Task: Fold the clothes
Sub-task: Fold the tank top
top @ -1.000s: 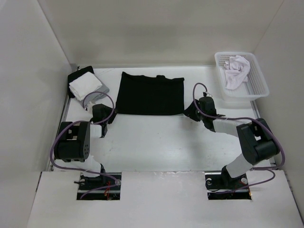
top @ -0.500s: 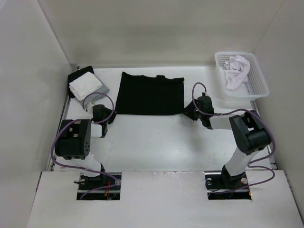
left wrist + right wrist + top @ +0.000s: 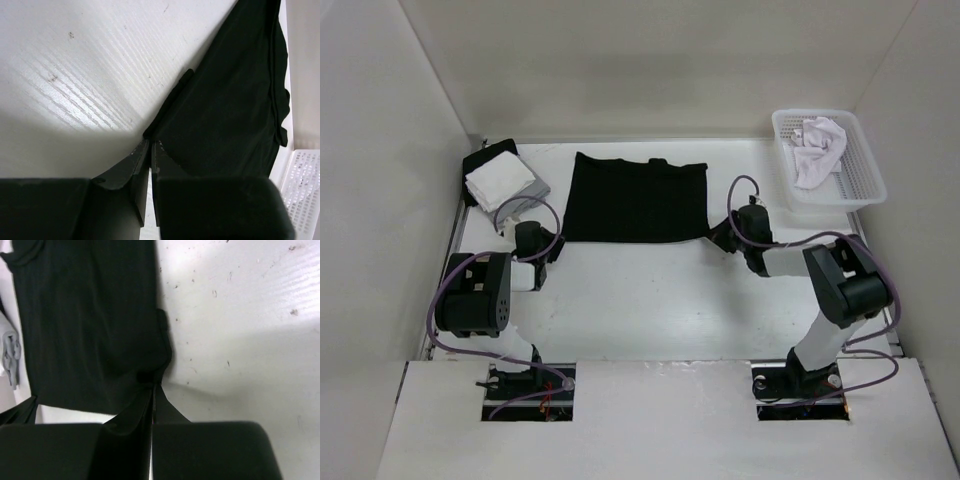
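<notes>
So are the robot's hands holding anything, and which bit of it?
Yes. Both grippers are pinching the black tank top: the left gripper has its near left corner, the right gripper its near right corner.

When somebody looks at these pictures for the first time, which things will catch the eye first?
A black tank top lies spread flat at the far middle of the white table, dark against it. The left gripper and the right gripper are each shut on one of its near corners. At the far right stands a white basket with a crumpled white garment inside.
</notes>
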`<action>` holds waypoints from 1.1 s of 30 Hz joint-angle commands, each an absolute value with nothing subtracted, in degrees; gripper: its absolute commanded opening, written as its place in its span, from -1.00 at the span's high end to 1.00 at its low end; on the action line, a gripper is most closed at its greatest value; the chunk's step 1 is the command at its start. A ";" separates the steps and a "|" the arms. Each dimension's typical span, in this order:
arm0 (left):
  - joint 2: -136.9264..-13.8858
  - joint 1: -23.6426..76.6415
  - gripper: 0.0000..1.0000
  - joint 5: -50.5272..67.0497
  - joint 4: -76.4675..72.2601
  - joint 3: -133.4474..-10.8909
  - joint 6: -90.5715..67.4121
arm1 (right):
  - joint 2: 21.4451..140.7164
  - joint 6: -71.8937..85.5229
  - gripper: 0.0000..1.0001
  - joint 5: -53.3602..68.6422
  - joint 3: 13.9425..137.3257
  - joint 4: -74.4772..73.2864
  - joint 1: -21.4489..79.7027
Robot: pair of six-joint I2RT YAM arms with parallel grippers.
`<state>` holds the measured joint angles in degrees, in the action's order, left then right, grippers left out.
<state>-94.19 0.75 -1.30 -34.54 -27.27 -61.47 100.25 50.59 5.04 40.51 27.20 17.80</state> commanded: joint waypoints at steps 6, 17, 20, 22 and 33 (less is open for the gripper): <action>-71.95 1.18 0.97 -1.32 -30.87 -22.94 -60.38 | 74.13 47.99 1.00 3.69 30.33 26.83 18.50; -22.78 4.61 0.97 -2.81 8.06 -38.92 -53.26 | 26.82 39.29 1.00 -19.31 44.97 -20.89 41.67; -21.01 5.58 0.96 -2.55 12.03 -42.88 -53.09 | 26.10 38.41 1.00 -26.96 50.61 -24.95 50.20; -21.79 5.93 0.96 -2.81 12.22 -42.81 -52.91 | 27.94 36.84 1.00 -30.83 51.85 -24.87 53.64; -46.98 5.23 0.94 -4.04 -4.10 -34.45 -53.00 | 53.14 36.64 1.00 -7.06 43.51 -1.97 27.50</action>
<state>-41.06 5.65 -2.66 4.16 -35.53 -53.95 46.94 35.94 -17.28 44.93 -12.27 34.63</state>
